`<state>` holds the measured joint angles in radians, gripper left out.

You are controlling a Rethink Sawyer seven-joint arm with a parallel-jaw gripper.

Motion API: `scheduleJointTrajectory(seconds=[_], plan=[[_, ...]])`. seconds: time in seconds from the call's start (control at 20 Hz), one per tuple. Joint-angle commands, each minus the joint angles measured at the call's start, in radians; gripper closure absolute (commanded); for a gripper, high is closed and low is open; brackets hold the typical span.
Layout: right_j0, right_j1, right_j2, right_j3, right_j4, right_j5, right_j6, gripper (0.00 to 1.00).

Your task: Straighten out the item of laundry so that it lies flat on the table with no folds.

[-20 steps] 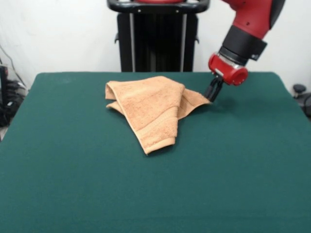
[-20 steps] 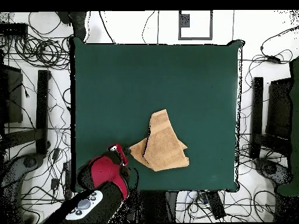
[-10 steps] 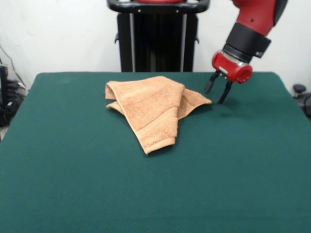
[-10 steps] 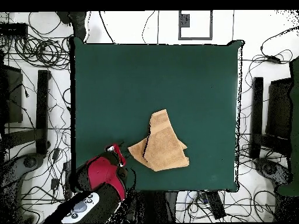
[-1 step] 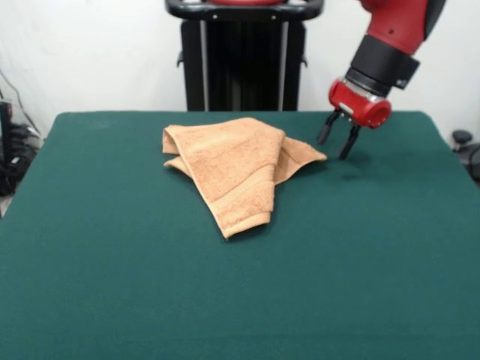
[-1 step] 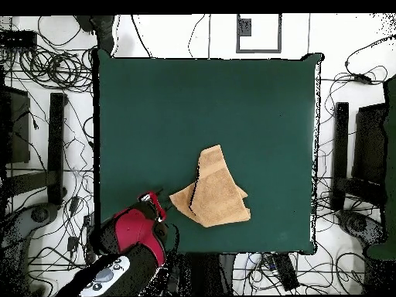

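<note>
Change: tool [image 5: 335,144] has let go of the towel's [image 5: 234,165] pointed corner and lifted just beside it, fingers spread, empty. Towel: bunched, folded, near table's [image 5: 150,300] centre. Risk I see: regrasping several layers drags folds along.

The towel [image 5: 238,165] is lying folded over itself on the surface [image 5: 240,300], toward its far side in the front view. The pincer [image 5: 336,144] is hanging just beside the towel's right-hand corner, apart from it, fingers spread, slightly above the surface.
</note>
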<state>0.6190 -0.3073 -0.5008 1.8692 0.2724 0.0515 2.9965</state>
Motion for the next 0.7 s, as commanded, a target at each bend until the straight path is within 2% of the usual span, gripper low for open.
scheduleJointTrajectory(seconds=[0.05,0.1,0.4,0.7], plan=[[-0.022,0.062,0.09,0.001,0.019,0.011,0.083,0.0],[-0.041,0.055,0.104,0.014,0.013,0.016,0.079,0.0],[-0.03,0.035,0.11,0.06,0.023,0.039,0.102,0.0],[-0.077,0.066,0.154,0.08,0.003,-0.041,0.097,0.0]])
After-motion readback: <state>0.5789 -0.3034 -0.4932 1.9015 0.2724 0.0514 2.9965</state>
